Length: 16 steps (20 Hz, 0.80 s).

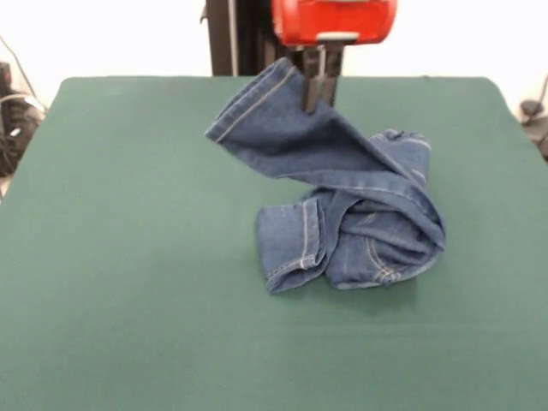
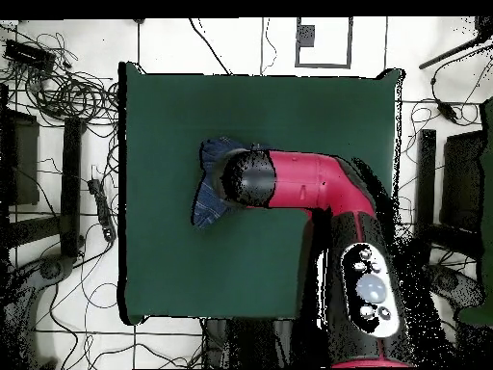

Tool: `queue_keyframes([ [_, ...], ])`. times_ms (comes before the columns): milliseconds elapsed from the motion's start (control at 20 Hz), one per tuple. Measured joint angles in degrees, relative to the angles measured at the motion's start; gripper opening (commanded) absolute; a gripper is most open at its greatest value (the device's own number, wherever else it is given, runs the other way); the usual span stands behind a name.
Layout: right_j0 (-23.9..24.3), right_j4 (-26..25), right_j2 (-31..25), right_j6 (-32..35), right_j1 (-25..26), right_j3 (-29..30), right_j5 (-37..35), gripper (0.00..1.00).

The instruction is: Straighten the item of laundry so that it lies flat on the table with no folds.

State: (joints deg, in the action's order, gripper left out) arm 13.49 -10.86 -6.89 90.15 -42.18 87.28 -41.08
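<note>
Fingers (image 1: 318,90) in the front view come straight down from the red wrist at 12 o'clock, drawn together on the fabric of one leg of the jeans (image 1: 342,205), just beside its hemmed cuff. From that pinch the leg slopes down toward 4 o'clock into a crumpled heap resting at the middle of the desk (image 1: 128,257); the second cuff lies folded at the heap's 8 o'clock side. We judge that the coming move turns on this line: the held leg's long axis runs from the fingers toward 4 o'clock, so drawing away toward 10 o'clock would stretch it out.

Looking straight down in the overhead view, the arm (image 2: 308,188) covers the fingers and most of the garment. Only a blue fan of denim shows at its 9 o'clock end, though this view shows green desk lying open all around.
</note>
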Motion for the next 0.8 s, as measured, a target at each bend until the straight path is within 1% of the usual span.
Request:
queue_keyframes([
  [150, 3.88, -1.78, -2.24, 0.00, 0.31, 0.67, 2.64, 0.00],
  [200, 4.42, -2.07, -2.51, 0.00, 0.38, 0.77, 3.05, 0.00],
  [250, 5.78, -2.96, -3.20, 0.00, 0.58, 1.01, 4.11, 0.00],
  [300, 8.19, -5.05, -4.25, 0.00, 1.10, 1.40, 5.98, 0.00],
  [450, 10.26, -7.60, -4.95, 0.00, 1.90, 1.64, 7.41, 0.00],
  [550, 12.16, -10.98, -5.50, 0.00, 2.84, 1.81, 7.94, 0.00],
  [700, 13.12, -12.92, -6.01, 0.00, 3.38, 1.94, 7.94, 0.00],
  [800, 14.25, -15.25, -7.35, 0.00, 3.65, 2.18, 7.95, 0.00],
])
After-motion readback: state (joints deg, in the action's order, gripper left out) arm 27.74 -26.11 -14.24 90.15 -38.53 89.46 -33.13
